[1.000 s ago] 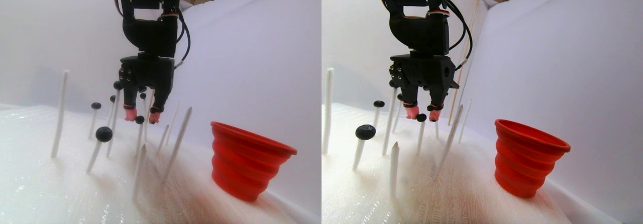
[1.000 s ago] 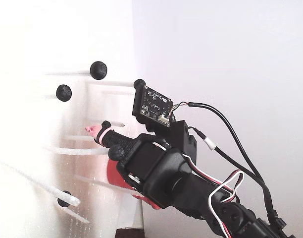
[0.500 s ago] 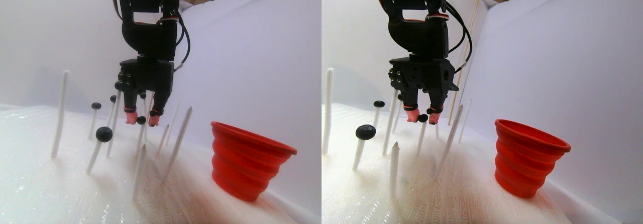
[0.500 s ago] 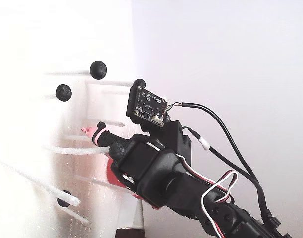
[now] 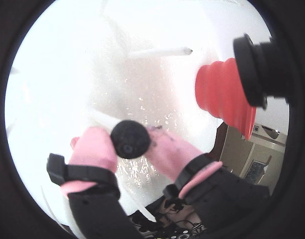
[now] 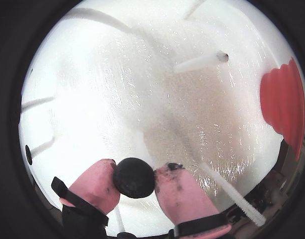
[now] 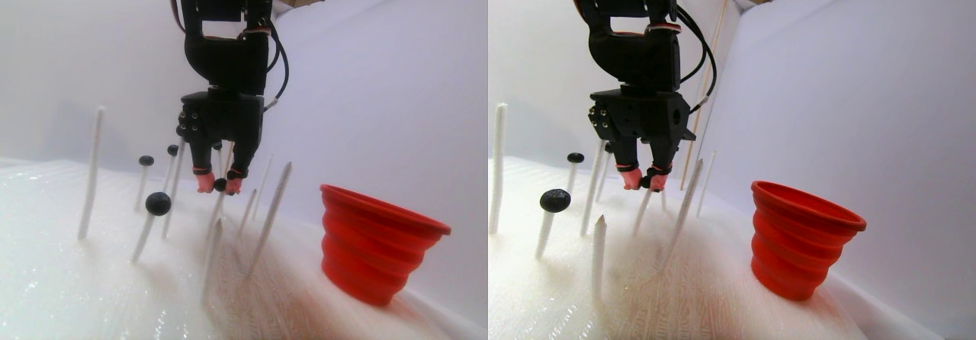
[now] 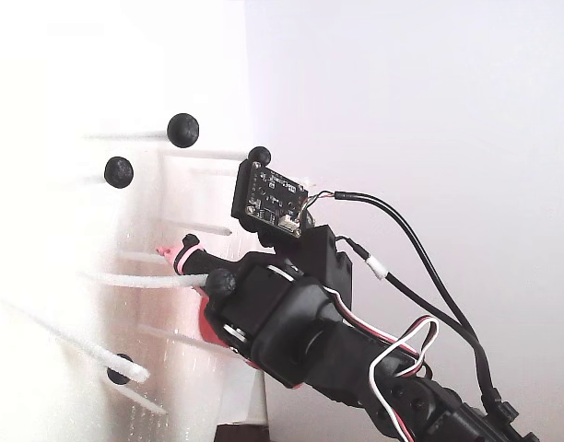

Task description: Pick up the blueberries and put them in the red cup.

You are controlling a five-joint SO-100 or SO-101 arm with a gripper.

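In a wrist view the red cup is cut off at three o'clock — only part of its ribbed wall is seen. In the fixed view the cup is largely hidden behind the arm, toward six o'clock — its rim cannot be made out.

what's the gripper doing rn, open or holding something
Gripper: closed on one blueberry, pinched between its two pink fingertips and still on top of its white stick.

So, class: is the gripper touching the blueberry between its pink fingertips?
Touching: in a wrist view, both pink fingertips of the gripper press against the blueberry.
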